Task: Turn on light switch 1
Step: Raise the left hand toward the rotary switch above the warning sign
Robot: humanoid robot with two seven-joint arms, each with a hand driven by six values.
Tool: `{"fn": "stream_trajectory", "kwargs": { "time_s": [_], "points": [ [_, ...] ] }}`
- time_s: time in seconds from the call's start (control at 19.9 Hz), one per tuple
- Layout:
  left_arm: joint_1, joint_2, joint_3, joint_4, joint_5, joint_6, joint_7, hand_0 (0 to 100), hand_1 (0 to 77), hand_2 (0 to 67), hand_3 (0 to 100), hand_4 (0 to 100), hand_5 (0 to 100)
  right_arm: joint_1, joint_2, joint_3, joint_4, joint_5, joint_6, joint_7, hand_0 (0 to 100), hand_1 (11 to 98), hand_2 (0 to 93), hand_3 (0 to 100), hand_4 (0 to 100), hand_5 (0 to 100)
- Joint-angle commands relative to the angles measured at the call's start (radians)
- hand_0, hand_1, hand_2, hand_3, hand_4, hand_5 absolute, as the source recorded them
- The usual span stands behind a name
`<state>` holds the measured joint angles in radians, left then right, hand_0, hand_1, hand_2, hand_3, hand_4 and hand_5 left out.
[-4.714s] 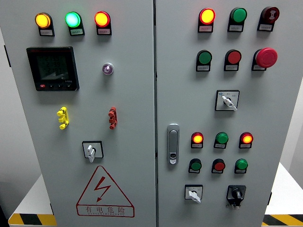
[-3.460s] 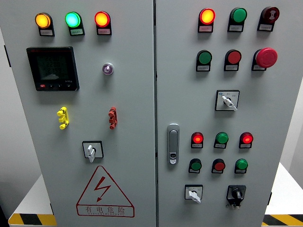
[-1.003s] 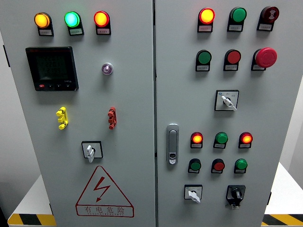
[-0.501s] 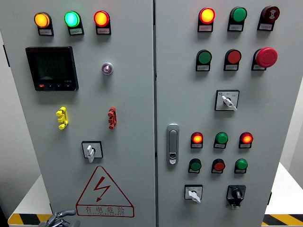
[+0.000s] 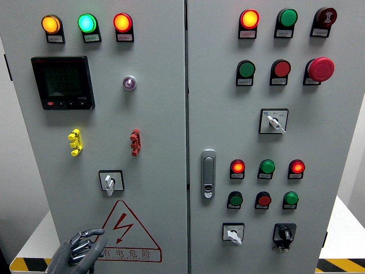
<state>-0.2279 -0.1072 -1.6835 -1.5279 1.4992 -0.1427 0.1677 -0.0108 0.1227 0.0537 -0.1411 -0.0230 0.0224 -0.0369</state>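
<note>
While the small rotary switch (image 5: 110, 182) with its white knob pointing down sits untouched on the left cabinet door (image 5: 159, 114), the left hand (image 5: 78, 253) hovers below it and slightly to the left, at the bottom edge of the view. The grey hand holds nothing: its fingers (image 5: 84, 242) are loosely bent, neither spread flat nor clenched, and the index finger points right toward the red warning triangle (image 5: 126, 233), whose lower left corner the hand overlaps. Whether the fingertips touch the door cannot be told.

Above the switch, further from the hand, a yellow fitting (image 5: 74, 142) and a red fitting (image 5: 135, 142) sit side by side, with a black meter display (image 5: 63, 83) and a small round button (image 5: 129, 83) higher up. At the top are three lit lamps (image 5: 86, 23), amber, green and red. To the hand's right, on the other door, is a metal door handle (image 5: 208, 173).
</note>
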Motion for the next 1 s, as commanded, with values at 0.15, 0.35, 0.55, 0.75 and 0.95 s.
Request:
{"fn": "stream_trajectory", "kwargs": {
  "time_s": [0.15,0.35,0.55,0.75,0.95],
  "points": [
    [-0.057,-0.005,0.002,-0.008,-0.017,0.005,0.108,0,41.6,40.1,81,100,94,0.0,0.0,0.0,0.0,0.0,0.001,0.0,0,19.8,0.0,20,19,11],
    [-0.076,-0.006,0.011,-0.044,-0.017,0.011,0.194,0,42.4,45.5,86,100,99,0.0,0.0,0.0,0.0,0.0,0.001,0.0,0,19.8,0.0,20,19,11],
    [-0.077,-0.008,0.034,-0.084,-0.016,0.017,0.279,0,43.2,47.1,87,100,100,0.0,0.0,0.0,0.0,0.0,-0.001,0.0,0,19.0,0.0,20,19,11],
    [-0.111,-0.011,0.041,-0.104,-0.013,0.034,0.305,0,43.3,47.2,88,100,98,0.0,0.0,0.0,0.0,0.0,-0.001,0.0,0,19.9,0.0,20,19,11],
    [-0.162,-0.011,0.045,-0.103,-0.007,0.095,0.329,0,43.4,47.4,88,100,95,0.0,0.0,0.0,0.0,0.0,0.001,0.0,0,19.8,0.0,20,19,11]
  ]
}}
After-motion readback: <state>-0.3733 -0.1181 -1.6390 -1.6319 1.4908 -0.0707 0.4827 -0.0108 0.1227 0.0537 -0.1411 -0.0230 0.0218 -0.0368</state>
